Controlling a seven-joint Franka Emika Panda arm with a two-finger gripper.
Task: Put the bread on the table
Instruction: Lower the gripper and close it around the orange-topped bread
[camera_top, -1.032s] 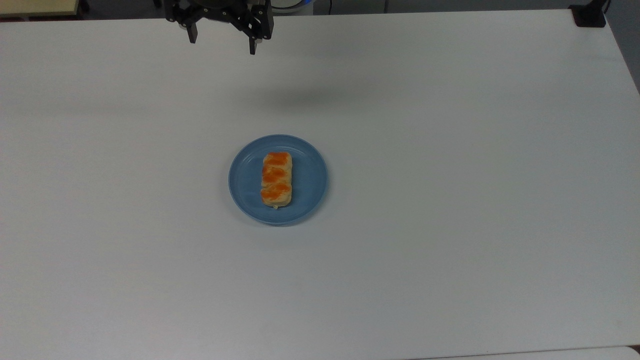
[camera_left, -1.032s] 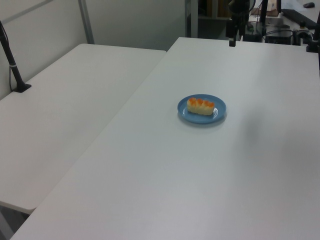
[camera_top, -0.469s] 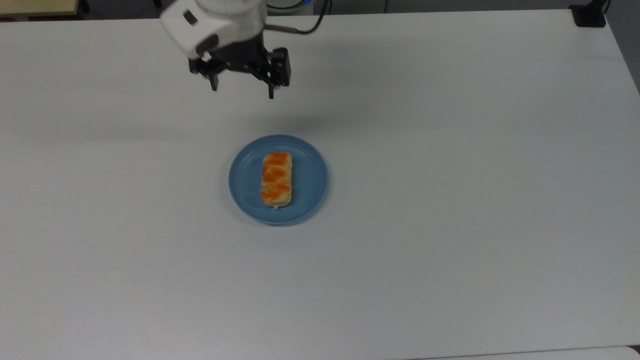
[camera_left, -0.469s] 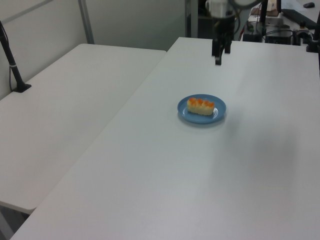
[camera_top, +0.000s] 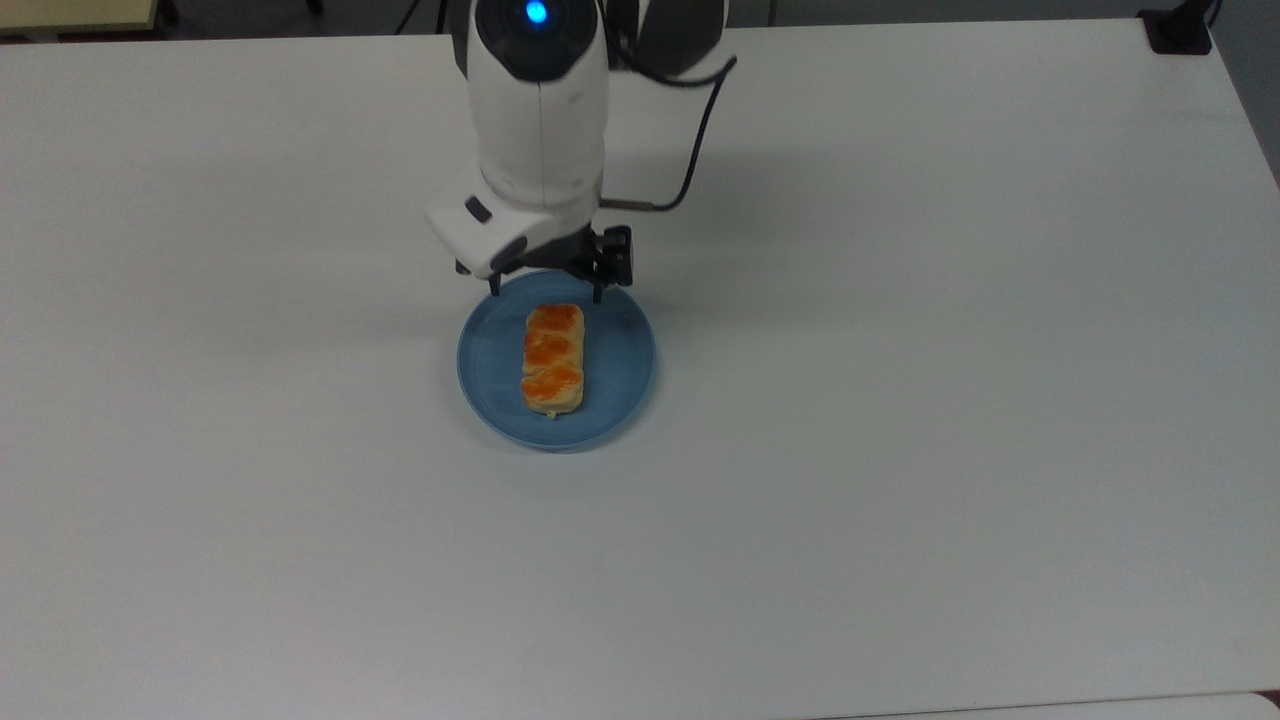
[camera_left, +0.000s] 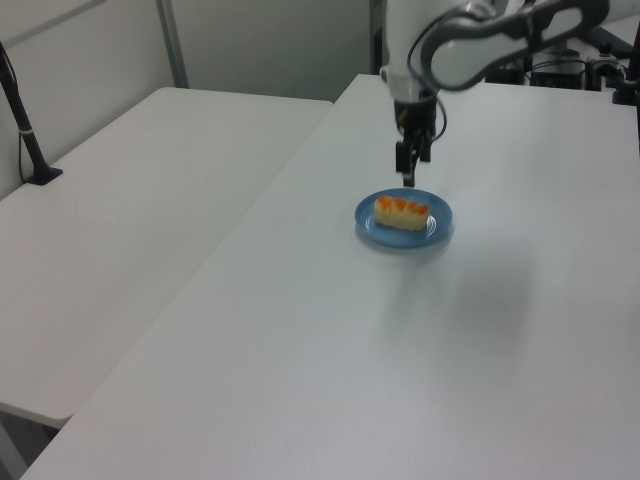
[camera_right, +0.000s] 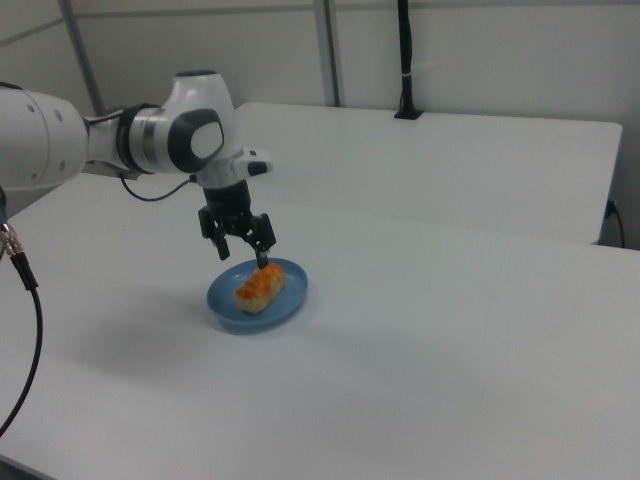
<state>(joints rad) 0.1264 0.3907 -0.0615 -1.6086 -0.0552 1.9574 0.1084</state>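
Pale-tan oblong bread (camera_top: 552, 358), three orange-glazed bumps on top. Round blue plate (camera_top: 620, 365). Plain white smooth table (camera_top: 900, 400). Black two-finger gripper (camera_top: 546, 291), white arm (camera_top: 538, 110).

A plain white surface (camera_top: 900, 400) carries a round blue plate (camera_top: 620, 385) near its middle in the top view; nothing else rests directly on it.

Bread (camera_top: 552, 358) lies on plate (camera_top: 620, 385) (mid-table (camera_top: 900, 400)).

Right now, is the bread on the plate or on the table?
On the blue plate: the bread lies flat in its middle, the open gripper above.
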